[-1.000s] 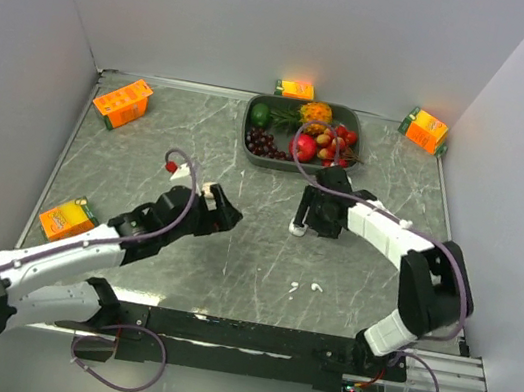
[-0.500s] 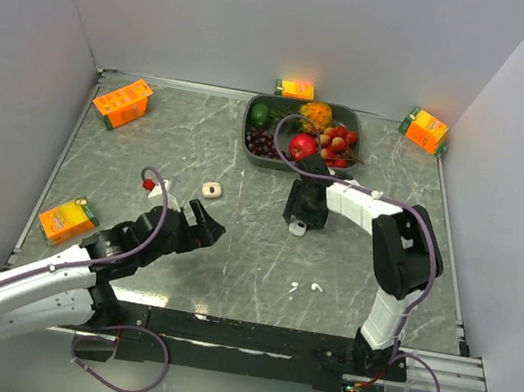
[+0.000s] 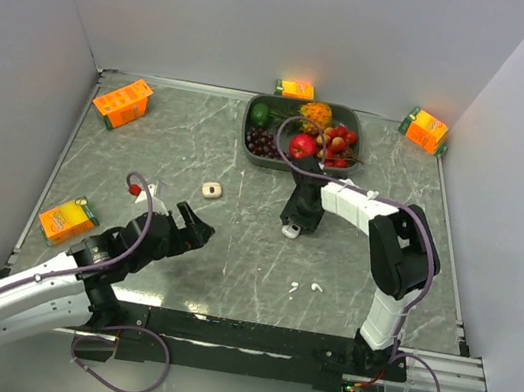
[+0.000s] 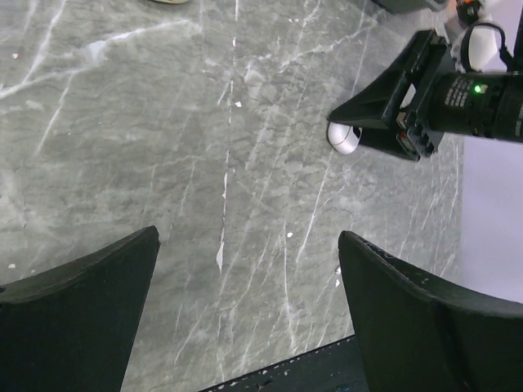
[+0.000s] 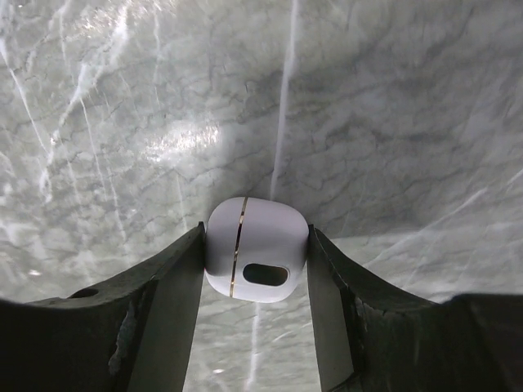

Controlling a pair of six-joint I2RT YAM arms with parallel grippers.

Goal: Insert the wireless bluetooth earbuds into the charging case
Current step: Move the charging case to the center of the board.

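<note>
Down near the arm bases, well in front of the tray (image 3: 248, 125), lie the earbuds (image 3: 316, 287) — two tiny white bits, close together on the table (image 3: 169, 149). Neither gripper touches them.

An orange carton (image 3: 67, 220) sits far off to the left of the tray and much nearer than it.

The left gripper (image 3: 196, 223) hangs low over the table, in front of the tray and to its left. Its black fingers are spread wide and hold nothing. Only grey stone shows between them in the left wrist view.

The right gripper (image 3: 295, 224) points down just in front of the tray. Its fingers (image 5: 176, 310) press on both sides of the case, a white pod (image 5: 257, 260), and grip it tight. The pod has round corners, a thin gold line around it and a dark oval slot. It is down low by the table.

A small beige rounded square lies on the table by itself, a little in front of the tray and to its left.

The tray holds a red apple (image 3: 302, 146), dark cherries (image 3: 263, 142) and more fruit.

A second carton (image 3: 296, 88) sits just behind the tray. A third carton (image 3: 122, 101) is far to its left, and a fourth carton (image 3: 425, 130) is to its right.
</note>
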